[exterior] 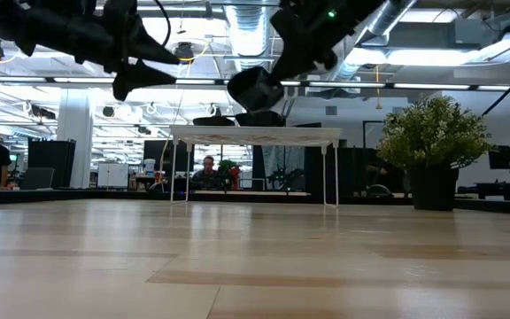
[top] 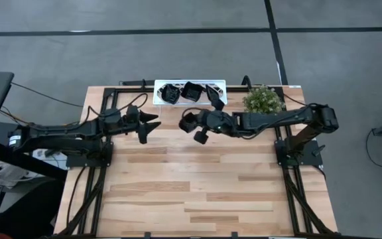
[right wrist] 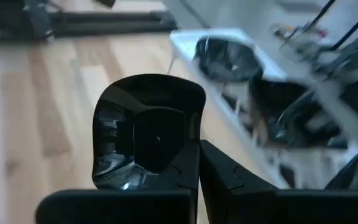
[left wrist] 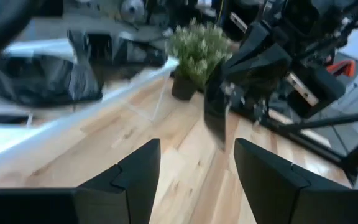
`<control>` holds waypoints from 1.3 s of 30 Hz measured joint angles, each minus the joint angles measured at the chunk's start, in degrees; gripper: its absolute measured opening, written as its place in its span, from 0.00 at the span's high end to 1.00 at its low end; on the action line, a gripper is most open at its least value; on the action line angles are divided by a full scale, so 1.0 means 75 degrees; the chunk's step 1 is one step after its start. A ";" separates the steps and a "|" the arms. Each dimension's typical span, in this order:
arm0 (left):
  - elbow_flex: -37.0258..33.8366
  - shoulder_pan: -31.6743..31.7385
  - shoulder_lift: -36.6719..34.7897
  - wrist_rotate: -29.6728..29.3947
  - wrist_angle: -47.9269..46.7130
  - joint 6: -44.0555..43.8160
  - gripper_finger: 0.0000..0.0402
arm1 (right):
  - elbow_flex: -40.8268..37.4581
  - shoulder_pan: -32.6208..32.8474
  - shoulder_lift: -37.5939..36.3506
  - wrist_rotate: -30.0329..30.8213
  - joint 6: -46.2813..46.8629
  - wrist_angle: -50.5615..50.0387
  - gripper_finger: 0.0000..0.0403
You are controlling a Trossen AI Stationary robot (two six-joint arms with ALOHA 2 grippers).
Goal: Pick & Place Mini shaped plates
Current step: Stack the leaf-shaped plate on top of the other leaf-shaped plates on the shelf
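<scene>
Right fingers (right wrist: 199, 163) pinch plate (right wrist: 146, 134); left fingers (left wrist: 143, 168) spread.

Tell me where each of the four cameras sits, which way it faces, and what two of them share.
High: overhead, looking down on table; both arms show.
Low: table height, facing the room; arms overhead.
Left wrist: past the open left claw toward the potted plant.
Right wrist: past the right claw, shut on a black mini plate.
Shared: high and right wrist both show the white tray.
</scene>
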 joint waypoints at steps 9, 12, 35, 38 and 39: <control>0.0010 -0.0663 0.0225 -0.1029 0.0456 0.0460 0.50 | 0.1713 0.0154 0.1282 0.1158 -0.1521 -0.0567 1.00; 0.0014 -0.0844 0.0365 -0.1399 0.0481 0.0461 0.50 | 0.2348 0.0176 0.1771 0.1551 -0.1876 -0.1021 1.00; 0.0009 -0.1215 0.1144 -0.2901 0.0794 0.0379 0.50 | 0.3899 0.0288 0.3241 0.2551 -0.2691 -0.1006 1.00; 0.0009 -0.1250 0.1144 -0.2901 0.0816 0.0382 0.50 | 0.3923 0.0288 0.3332 0.2559 -0.2697 -0.0665 1.00; 0.0009 -0.1250 0.1144 -0.2903 0.0814 0.0382 0.50 | 0.3906 0.0288 0.3347 0.2583 -0.2768 -0.0674 1.00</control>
